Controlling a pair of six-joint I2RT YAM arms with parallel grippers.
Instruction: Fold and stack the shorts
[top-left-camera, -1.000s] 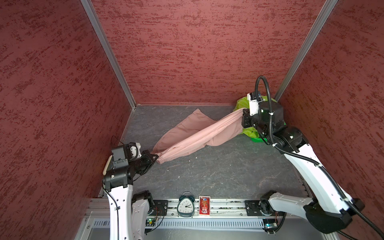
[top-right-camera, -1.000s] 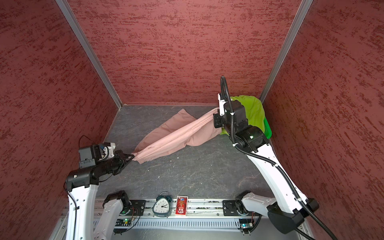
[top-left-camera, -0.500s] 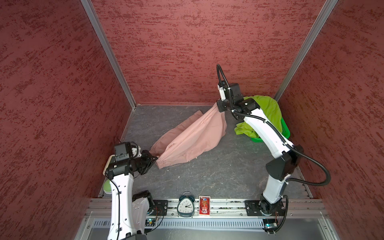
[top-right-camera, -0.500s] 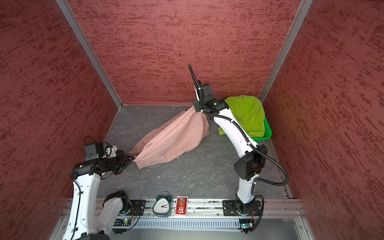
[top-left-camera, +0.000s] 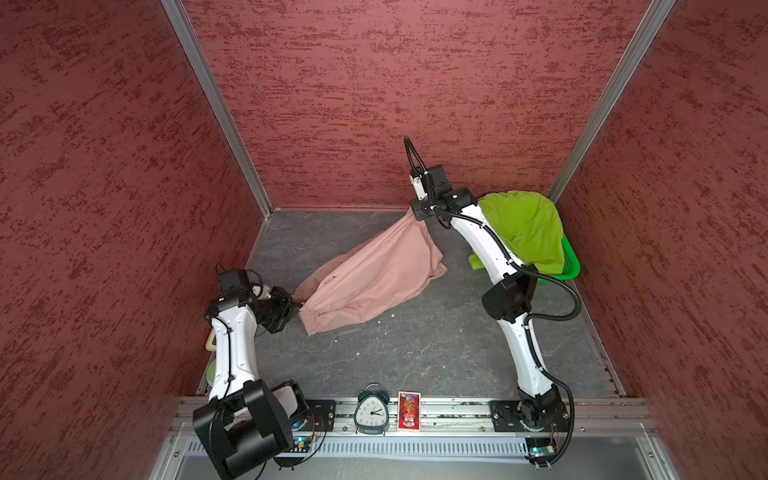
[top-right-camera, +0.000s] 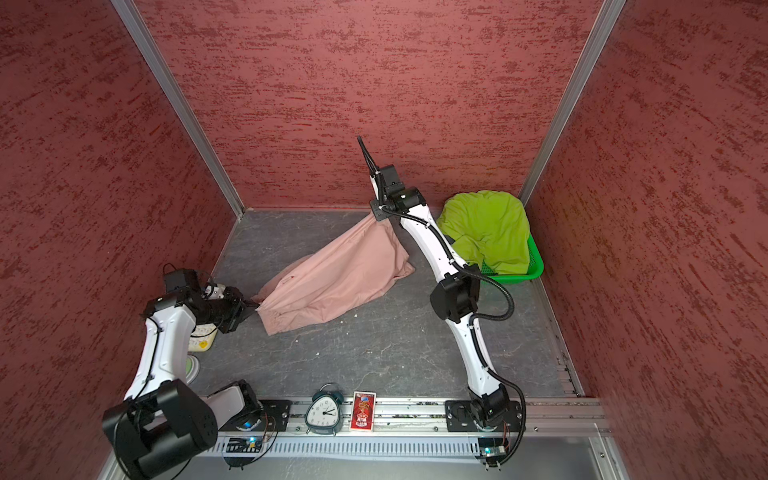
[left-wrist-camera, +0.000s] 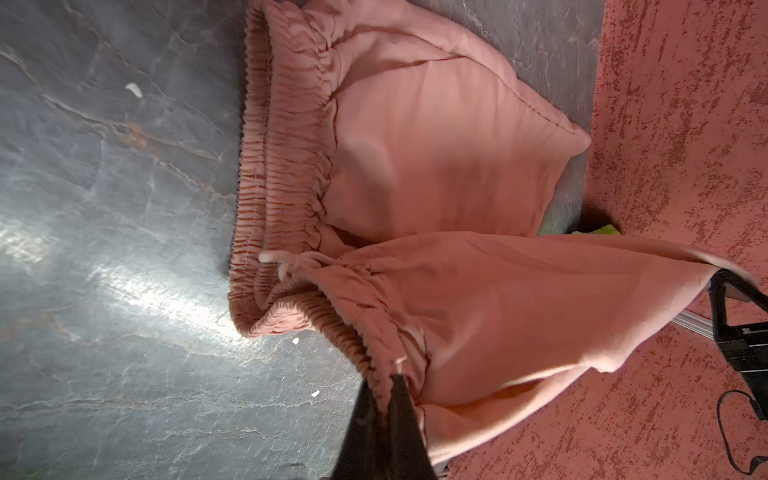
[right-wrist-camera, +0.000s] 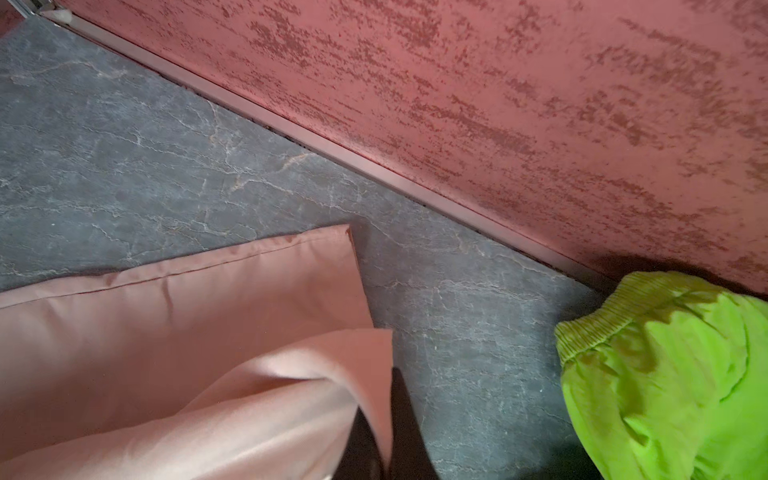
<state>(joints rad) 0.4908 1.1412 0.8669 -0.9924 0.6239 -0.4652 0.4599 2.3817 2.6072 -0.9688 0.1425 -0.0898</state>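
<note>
The dusty pink shorts (top-left-camera: 374, 274) (top-right-camera: 336, 278) stretch diagonally over the grey floor, held at both ends. My left gripper (top-left-camera: 297, 305) (left-wrist-camera: 384, 382) is shut on the gathered waistband (left-wrist-camera: 286, 174) at the front left, where the white drawstring (left-wrist-camera: 286, 264) shows. Near the back wall, my right gripper (top-left-camera: 415, 214) (right-wrist-camera: 386, 415) is shut on a leg hem, lifting that corner off the floor. The lime green shorts (top-left-camera: 523, 224) (top-right-camera: 486, 228) (right-wrist-camera: 673, 374) lie heaped in the basket at the back right.
The bright green plastic basket (top-left-camera: 569, 266) (top-right-camera: 536, 266) sits in the back right corner. An alarm clock (top-left-camera: 371, 409) and a red card box (top-left-camera: 409, 410) stand on the front rail. A cream container (top-right-camera: 203, 334) sits by the left wall. Red walls enclose three sides.
My right arm swung from beside the basket to the back centre, carrying the pink leg hem with it. The shorts went from a taut strip to a wider spread. My left gripper moved lower and a little toward the left wall.
</note>
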